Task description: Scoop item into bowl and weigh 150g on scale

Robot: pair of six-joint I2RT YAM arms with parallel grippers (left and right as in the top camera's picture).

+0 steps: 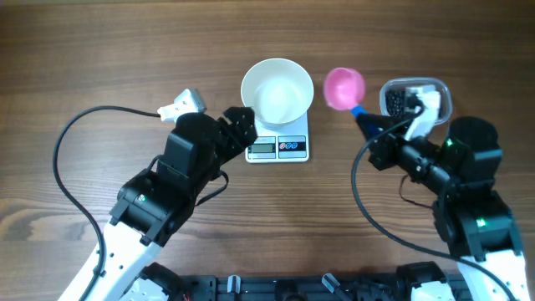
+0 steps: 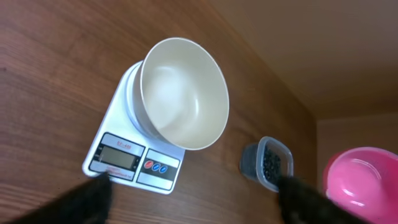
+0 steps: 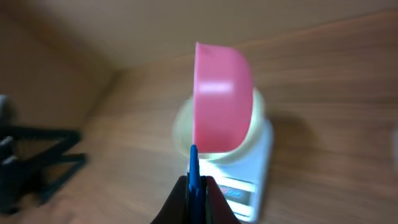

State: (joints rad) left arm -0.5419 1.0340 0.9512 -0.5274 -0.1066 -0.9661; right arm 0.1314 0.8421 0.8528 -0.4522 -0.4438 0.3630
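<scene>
At table (image 1: 100, 50) centre: 1 white bowl (image 1: 277, 90) on 1 scale (image 1: 278, 148). 1 clear tub (image 1: 415, 82) w/ black pellets (image 1: 394, 102) to R. R gripper (image 3: 194, 193) clamps blue handle (image 3: 193, 168) of 1 pink scoop (image 1: 343, 87); L gripper (image 1: 244, 130) jaws apart, beside scale.

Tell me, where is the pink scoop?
In the overhead view the pink scoop is right of the white bowl, beside the clear tub, its blue handle pinched by the right gripper.
</scene>
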